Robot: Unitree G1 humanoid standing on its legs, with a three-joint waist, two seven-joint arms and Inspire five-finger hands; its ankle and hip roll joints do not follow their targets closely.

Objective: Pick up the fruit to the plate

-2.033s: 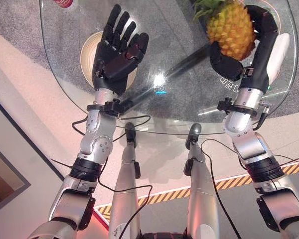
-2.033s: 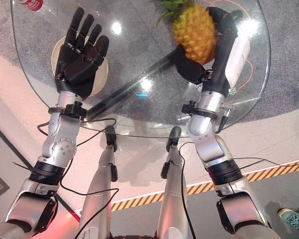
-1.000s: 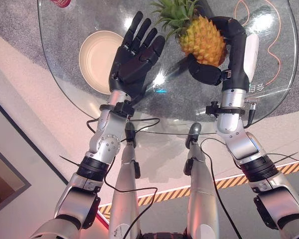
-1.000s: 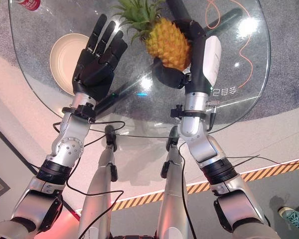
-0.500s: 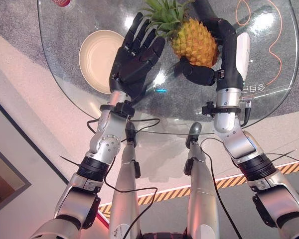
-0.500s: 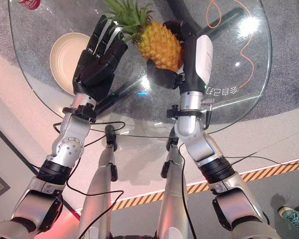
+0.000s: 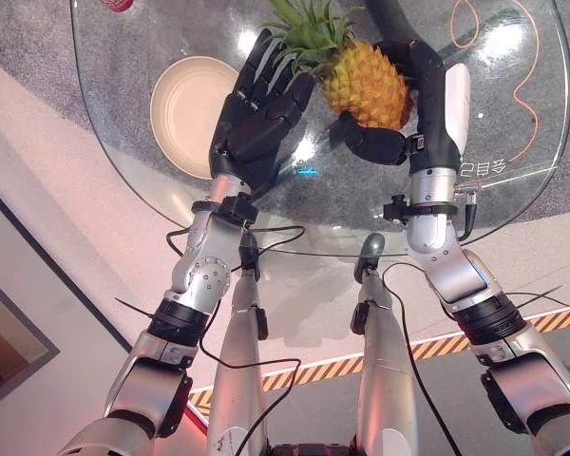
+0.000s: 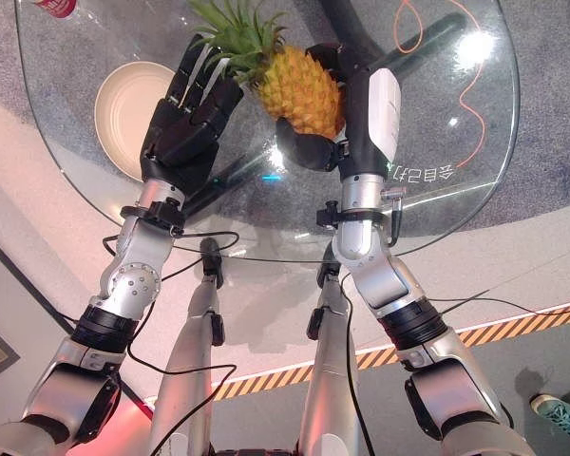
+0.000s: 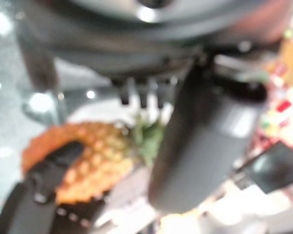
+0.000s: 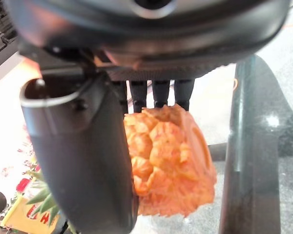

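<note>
A yellow pineapple [image 7: 366, 85] with green leaves hangs above the round glass table [image 7: 313, 249], and my right hand [image 7: 426, 109] is shut on it, fingers over its far side and thumb [image 10: 83, 156] under it. In the right wrist view the pineapple [image 10: 171, 161] sits against the palm. My left hand [image 7: 256, 109] is open, palm up, just left of the fruit, and the leaves overlap its fingertips. The left wrist view shows the pineapple [image 9: 88, 156] past that hand's thumb [image 9: 200, 146]. A cream plate [image 7: 185, 104] lies left of my left hand.
A red can [image 8: 55, 8] stands at the table's far left edge. An orange cord [image 7: 513, 57] loops on the right part of the glass. The table's dark leg [image 10: 249, 146] shows through the glass under the fruit.
My right hand has carried the pineapple leftwards, up to my left hand. The left hand has moved right, off the plate, and the leaves now reach its fingertips.
</note>
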